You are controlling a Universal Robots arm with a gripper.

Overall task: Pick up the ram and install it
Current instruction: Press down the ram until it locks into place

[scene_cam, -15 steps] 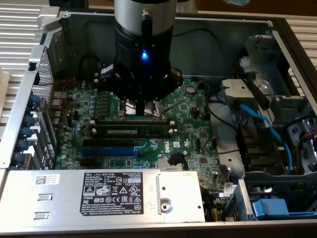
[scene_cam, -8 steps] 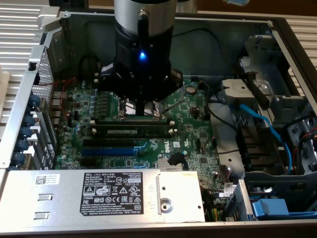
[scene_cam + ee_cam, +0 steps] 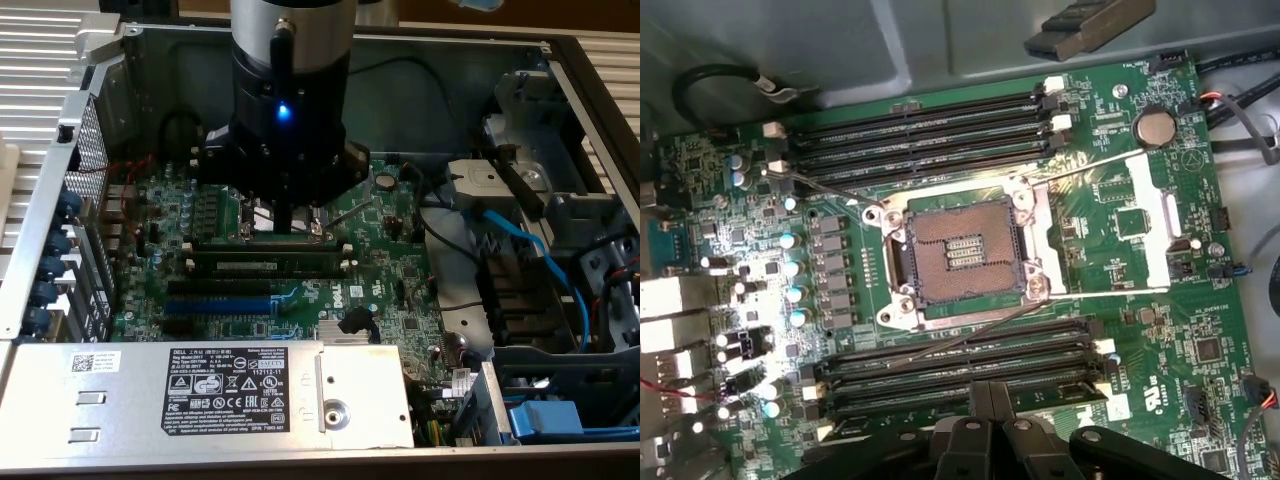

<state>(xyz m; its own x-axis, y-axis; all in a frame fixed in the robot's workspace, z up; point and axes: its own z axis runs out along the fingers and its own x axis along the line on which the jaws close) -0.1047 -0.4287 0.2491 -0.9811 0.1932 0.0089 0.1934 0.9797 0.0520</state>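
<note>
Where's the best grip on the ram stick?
The ram stands on edge along the board, with white clips at its ends. Pinch the exposed top edge at mid-length, across its flat faces, coming straight down from above.

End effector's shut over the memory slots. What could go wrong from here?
1. The open CPU socket sits right beside the end effector; a sideways slip could bend its exposed contacts.
2. The ram lies in a slot with white end clips; uneven pressing might leave one end unseated.
</note>
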